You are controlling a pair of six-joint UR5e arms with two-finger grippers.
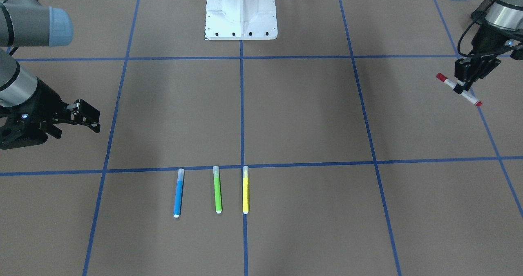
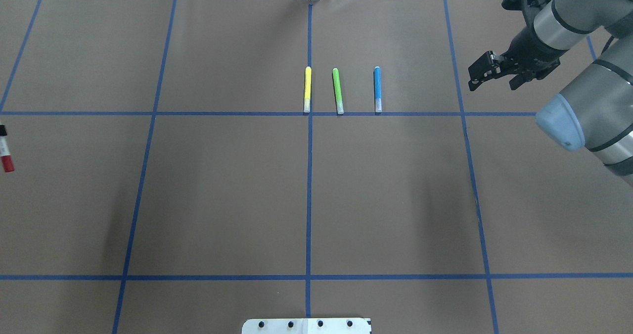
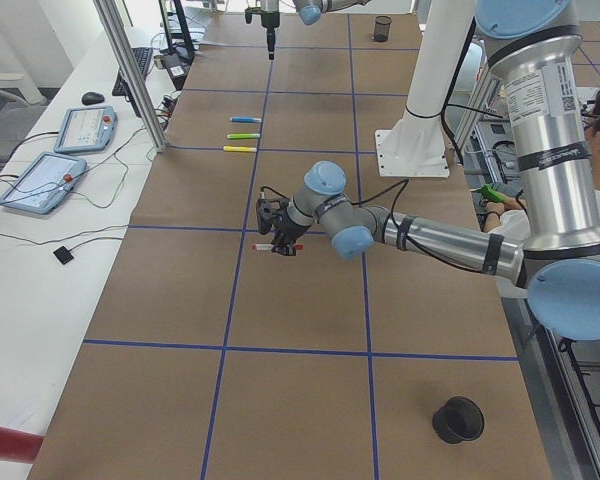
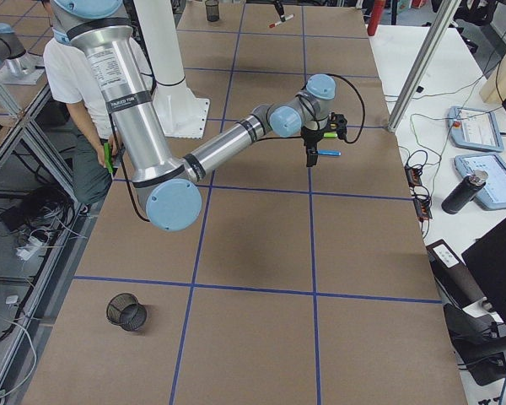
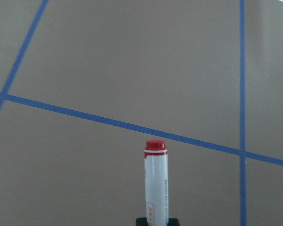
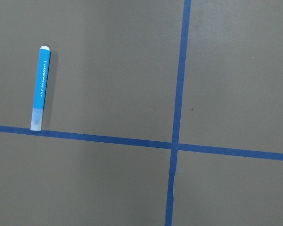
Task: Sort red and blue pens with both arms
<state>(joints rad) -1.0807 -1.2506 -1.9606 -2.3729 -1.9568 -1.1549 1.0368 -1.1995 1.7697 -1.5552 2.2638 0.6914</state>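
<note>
One each, parallel, lower centre: blue pen (image 1: 178,193), green pen (image 1: 217,190), yellow pen (image 1: 245,190). Jaws of left gripper (image 1: 461,88) clamp one red marker (image 1: 470,97); those of right gripper (image 1: 77,122) stand apart.

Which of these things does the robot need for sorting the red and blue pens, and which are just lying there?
For the job:
red-capped marker, held in the left gripper
blue pen, not picked up yet
right gripper, open and empty

Just lying about:
green pen
yellow pen
white pedestal base
</note>
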